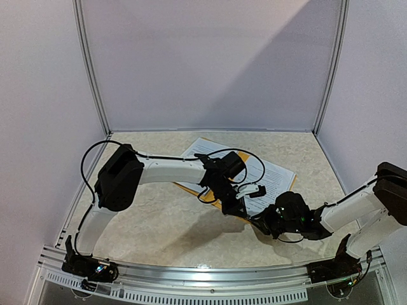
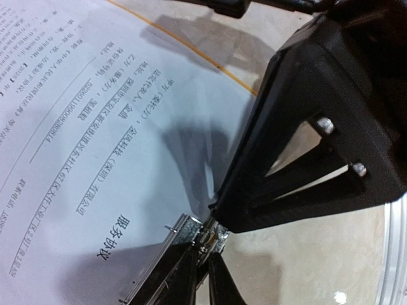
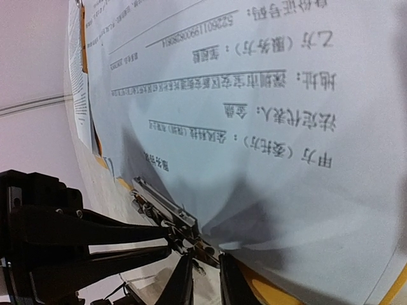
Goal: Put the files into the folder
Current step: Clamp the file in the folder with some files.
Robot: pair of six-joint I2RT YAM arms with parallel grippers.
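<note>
Beige worktop (image 1: 159, 222) | files (image 1: 273, 175) lie on folder (image 1: 289, 187) | left gripper (image 1: 245, 200) and right gripper (image 1: 257, 222) both narrow at metal clip (image 3: 168, 213) | clamping seemingly left; holding uncertain.

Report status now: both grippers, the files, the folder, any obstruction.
Left gripper shut on metal clip. Right gripper at same clip, jaws narrow, grip unclear. Files lying on folder. No obstruction seen.

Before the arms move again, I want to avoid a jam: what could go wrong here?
Both grippers, left and right, crowd the folder's small metal clip; they might collide or lose it. The white printed sheets lie loose over the orange-yellow plastic folder and could slide askew.
</note>
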